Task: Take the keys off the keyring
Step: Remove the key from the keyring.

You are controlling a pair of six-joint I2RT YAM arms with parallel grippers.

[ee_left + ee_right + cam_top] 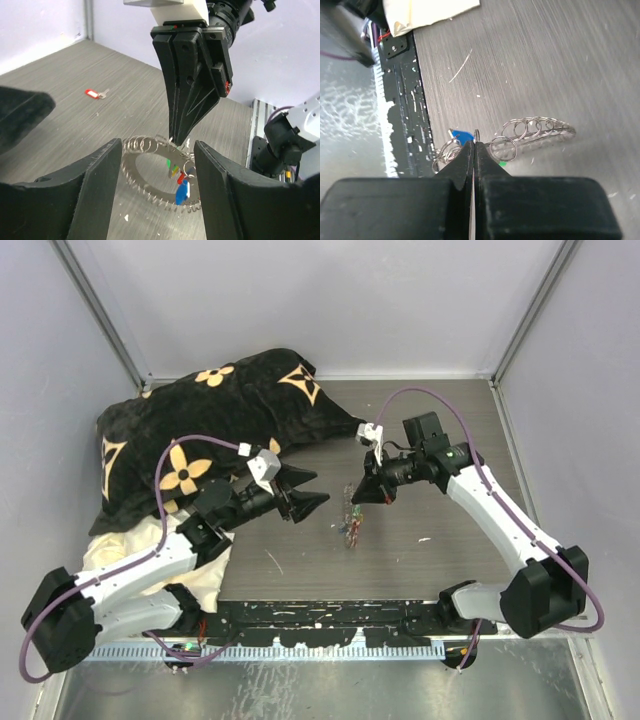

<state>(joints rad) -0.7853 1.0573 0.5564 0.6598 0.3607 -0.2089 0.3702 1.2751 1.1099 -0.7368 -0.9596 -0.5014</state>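
Right fingers (190, 90) seemingly pinch the keyring (141, 145).

Cramped on the left, plenty of room on the right

The big black pillow (200, 430) eats the left-back of the table (440, 560), and the left arm lies over its edge. Mid-table, the keyring (352, 510) is held tilted, and the right gripper (383, 497), pinched tight on its top edge, blocks the way in from the right. The left gripper (318, 488) gapes just beside it, ring showing between its fingers (100, 190), keys (181, 180) bunched near the right-hand one. Tabletop in front and back right is bare, bar one loose red key (92, 93) well apart from the ring.
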